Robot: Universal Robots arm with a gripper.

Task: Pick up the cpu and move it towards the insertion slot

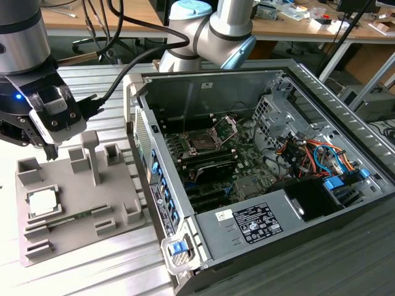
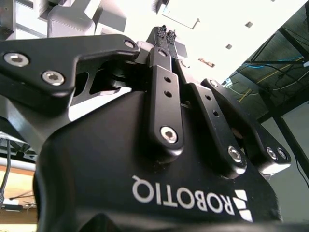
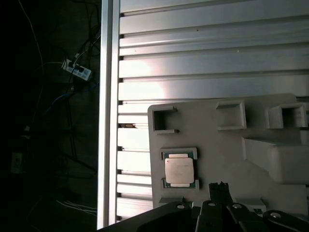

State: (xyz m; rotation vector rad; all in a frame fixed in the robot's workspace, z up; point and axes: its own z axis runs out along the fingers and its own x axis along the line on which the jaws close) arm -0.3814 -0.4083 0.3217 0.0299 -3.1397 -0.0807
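On the grey fixture plate [image 1: 73, 190], the cpu [image 1: 42, 201] lies flat in a shallow square pocket, silvery face up, near the plate's corner on the exterior view's left. In the first wrist view the same cpu [image 3: 179, 170] sits framed by its pocket, with bare fixture plate [image 3: 217, 150] around it and several open rectangular holders along the plate's edge. The gripper [image 1: 52, 152] hangs above the plate, near the cpu but apart from it and touching nothing. Its two dark fingertips are pressed together with nothing between them; this shows in both wrist views, where the gripper [image 2: 165, 32] [image 3: 219, 187] narrows to one joined tip. A tall grey post [image 1: 91, 154] stands upright on the plate, just beside the gripper. The plate rests on a ribbed aluminium table [image 3: 203, 72]. Beside the plate, on the exterior view's right, an open computer case [image 1: 203, 86] lies with its circuit board exposed. On that board, well apart from the plate, is the insertion slot [image 1: 200, 143], a dark square in a silver frame, with its silver retaining bracket [image 1: 226, 126] tilted up. The robot arm [image 1: 216, 24] curves behind the case.
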